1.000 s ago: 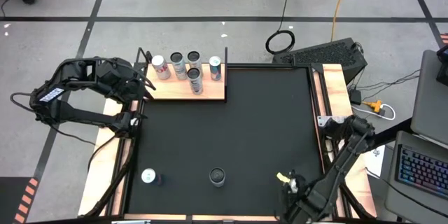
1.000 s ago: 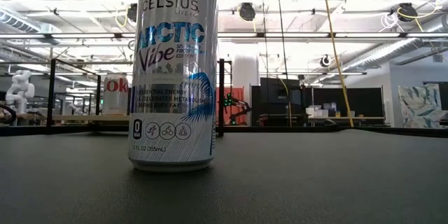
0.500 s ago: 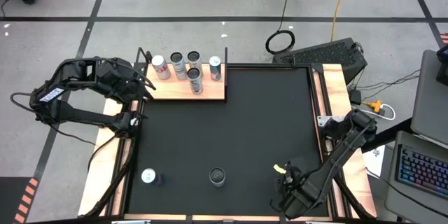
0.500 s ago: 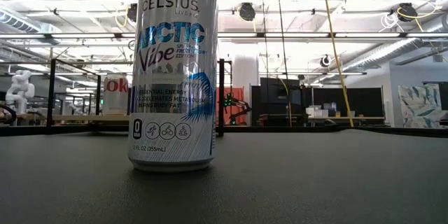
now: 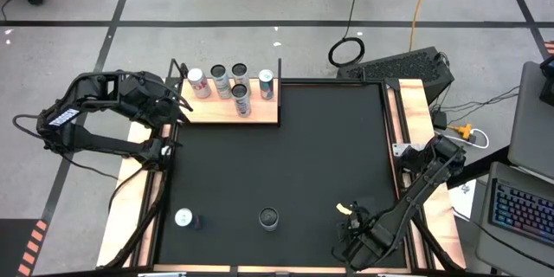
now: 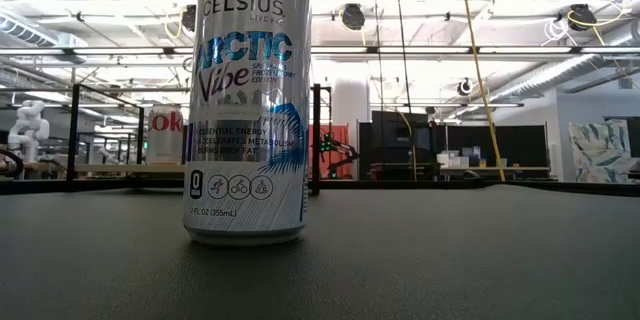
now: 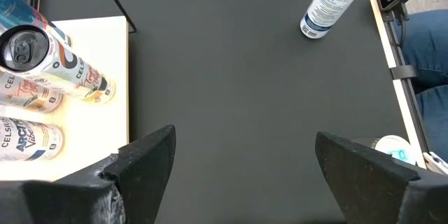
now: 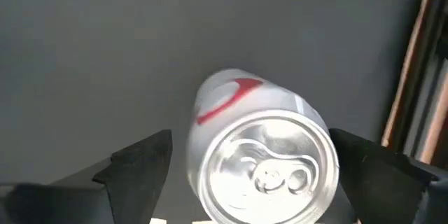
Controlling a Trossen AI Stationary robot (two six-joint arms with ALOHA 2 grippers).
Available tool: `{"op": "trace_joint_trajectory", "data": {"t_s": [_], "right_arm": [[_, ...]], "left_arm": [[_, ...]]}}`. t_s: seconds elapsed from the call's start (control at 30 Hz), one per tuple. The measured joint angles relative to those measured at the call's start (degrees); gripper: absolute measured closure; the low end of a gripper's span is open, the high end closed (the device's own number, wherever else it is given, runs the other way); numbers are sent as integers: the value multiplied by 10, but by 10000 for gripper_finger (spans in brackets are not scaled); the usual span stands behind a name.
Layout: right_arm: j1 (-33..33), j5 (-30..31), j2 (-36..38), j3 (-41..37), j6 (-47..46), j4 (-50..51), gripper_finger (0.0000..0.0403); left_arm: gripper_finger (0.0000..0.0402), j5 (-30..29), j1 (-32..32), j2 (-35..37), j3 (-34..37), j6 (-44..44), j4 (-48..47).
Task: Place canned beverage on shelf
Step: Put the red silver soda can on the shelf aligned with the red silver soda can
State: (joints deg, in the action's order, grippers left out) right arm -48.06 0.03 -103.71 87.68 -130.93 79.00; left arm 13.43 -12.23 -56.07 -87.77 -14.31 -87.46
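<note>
Grey concrete floor with black tape lines surrounds the black mat (image 5: 286, 156) in the high view. At the mat's far left corner lies the shelf (image 5: 232, 108), carrying 5 upright cans (image 5: 223, 82). The left gripper (image 5: 177, 104) hovers just beside the shelf's outer end, its fingers spread wide and empty. The right gripper (image 5: 351, 247) hangs low over the mat's near edge, on the opposite side from the shelf. A dark-topped can (image 5: 269, 217) stands on the mat to that gripper's left, and a light-topped can (image 5: 183, 218) stands farther the same way.

Across the table in the low view, a tall silver Celsius can (image 6: 248, 110) stands upright on the mat close to the camera. Behind it the shelf's board (image 6: 110, 171) shows with black rods and a red-lettered can (image 6: 165, 135) on it.

From the left wrist view, both fingers (image 7: 143, 171) stand wide apart with bare mat between them. The shelf corner with its cans (image 7: 42, 63) lies just ahead on one side, and the tall can stands well beyond.

From the right wrist view, the fingers (image 8: 140, 157) are spread wide on either side of a silver can with a red mark (image 8: 262, 154), not touching it.
</note>
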Motion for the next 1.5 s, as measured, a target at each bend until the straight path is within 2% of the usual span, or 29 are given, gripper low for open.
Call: {"op": "trace_joint_trajectory", "data": {"t_s": [0.17, 0.43, 0.57, 0.73, 0.9, 1.17, 1.5], "right_arm": [[1, -61, -13, 0, -2, -2, 41], [3, -48, -18, 0, 5, 3, 46], [5, -48, -18, 0, 3, 3, 76], [13, -49, -17, 0, 13, -6, 140], [34, -51, -17, 0, 41, -10, 142], [115, -42, -17, 0, 197, 4, 142], [255, 35, -17, 0, 436, -3, 142]], "left_arm": [[56, 0, 0, 0, 0, 0, 0], [56, 0, 0, 0, 0, 0, 0], [56, 0, 0, 0, 0, 0, 0], [56, 0, 0, 0, 0, 0, 0], [56, 0, 0, 0, 0, 0, 0], [56, 0, 0, 0, 0, -1, 16], [56, 0, 0, -1, 0, -1, 15]]}}
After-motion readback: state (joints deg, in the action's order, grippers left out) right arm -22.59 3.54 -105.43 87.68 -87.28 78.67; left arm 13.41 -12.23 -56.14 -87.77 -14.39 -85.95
